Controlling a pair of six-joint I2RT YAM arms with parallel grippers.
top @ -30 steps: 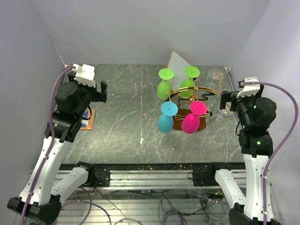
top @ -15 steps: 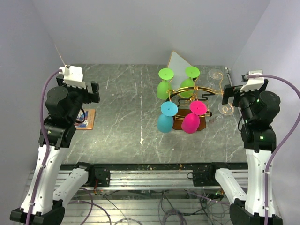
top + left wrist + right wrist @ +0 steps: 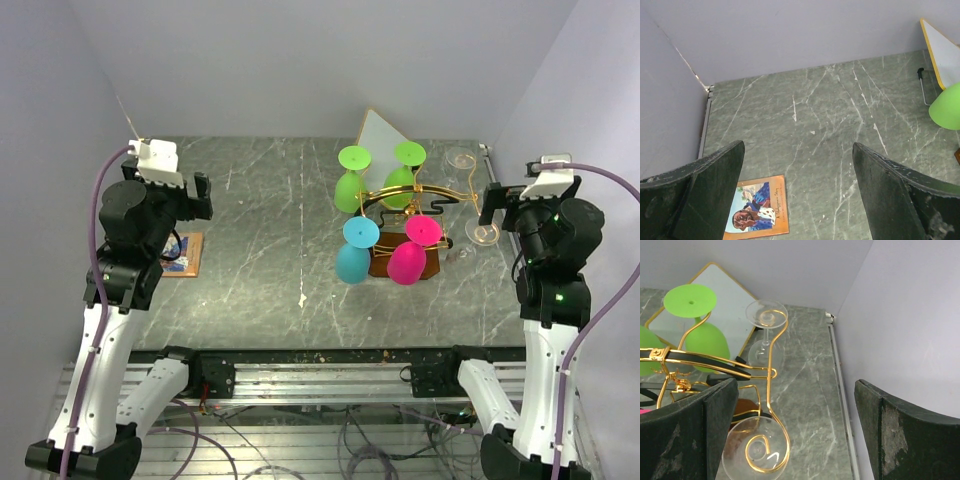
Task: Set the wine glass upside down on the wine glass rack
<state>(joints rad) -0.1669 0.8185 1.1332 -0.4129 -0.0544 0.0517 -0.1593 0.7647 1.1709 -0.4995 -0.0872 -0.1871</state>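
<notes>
**Right hand**: fingers spread wide, empty, raised above the surface.

**Clear wine glass**: hangs bowl down, its foot caught in a gold curl. It sits just below and ahead of the right hand's rack-side finger, apparently not touching it. Placement looks complete.

**Wine glass rack**: gold scrollwork on a dark wooden base, beside the right hand on its inner side. It also carries a second clear glass farther ahead, two green glasses, a cyan glass and a pink glass, all inverted.

**Left hand**: fingers spread, empty, well apart from the rack, with a picture card below it.

**Hazards:**
- A sideways swing of the right hand could clip the curl or the glass foot, slipping the glass off its arm.
- A harder knock might rock the loaded rack.

**Surface**: grey-green marble pattern with pale veins.

**Room:**
- Plain pale walls close on three sides.
- A white gold-edged panel leans beyond the rack.
</notes>
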